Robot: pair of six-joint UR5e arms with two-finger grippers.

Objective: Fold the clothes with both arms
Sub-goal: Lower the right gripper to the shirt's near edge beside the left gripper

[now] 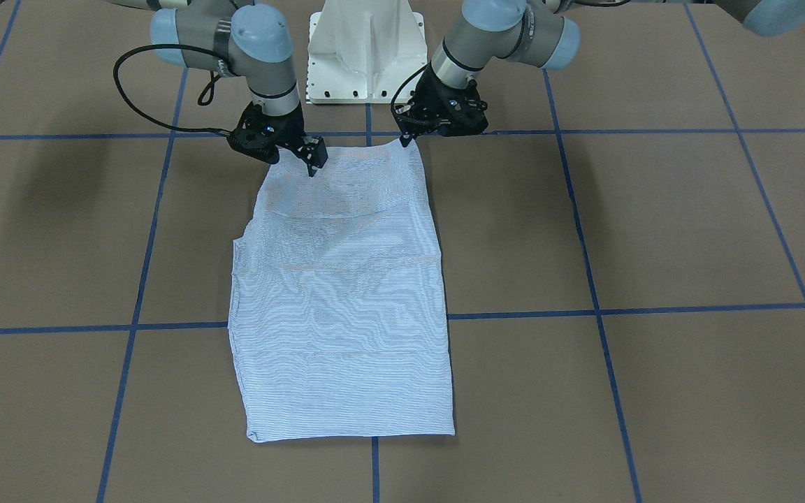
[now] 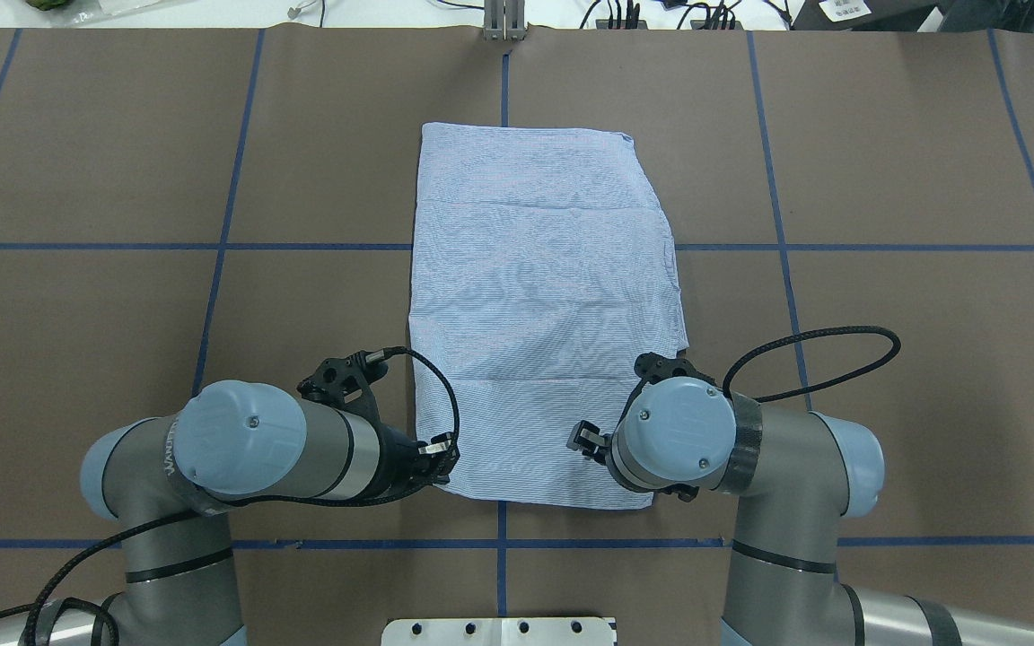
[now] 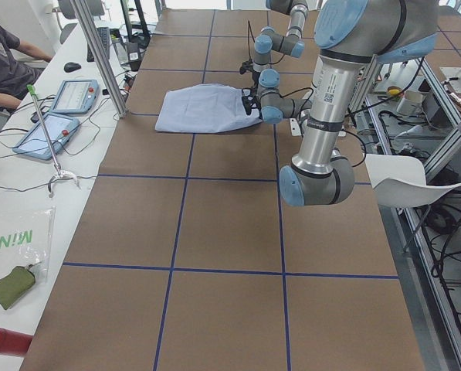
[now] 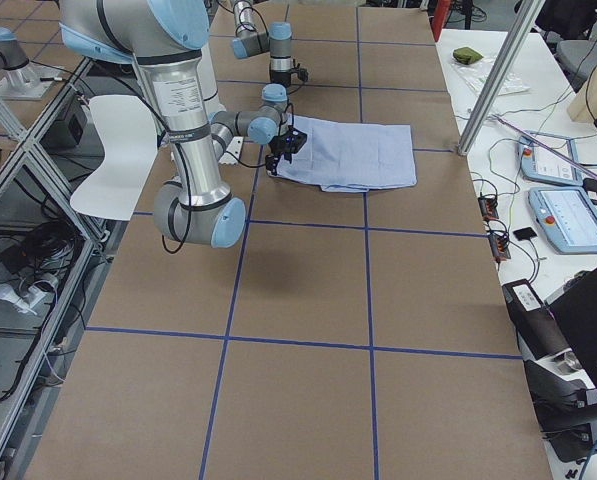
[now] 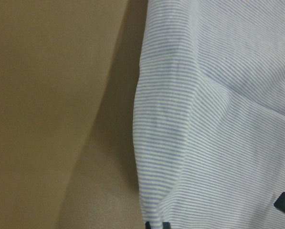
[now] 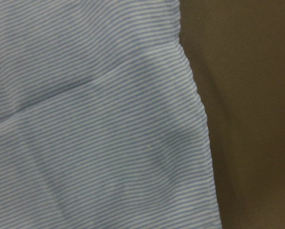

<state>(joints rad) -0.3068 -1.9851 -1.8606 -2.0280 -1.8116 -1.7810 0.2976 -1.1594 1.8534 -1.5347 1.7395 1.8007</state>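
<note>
Shirt [image 2: 544, 296] lies by base [image 1: 367, 49]; left hand [image 1: 406, 140], right hand [image 1: 313, 164] at its edge, cannot tell if clamped.

Even overhead light; faint shadow on the surface [image 1: 60, 181] outward of the right gripper [image 1: 313, 163]; wrist views soft.

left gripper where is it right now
In the overhead view the left gripper is on the left, at the robot-side left corner of the shirt.
</note>
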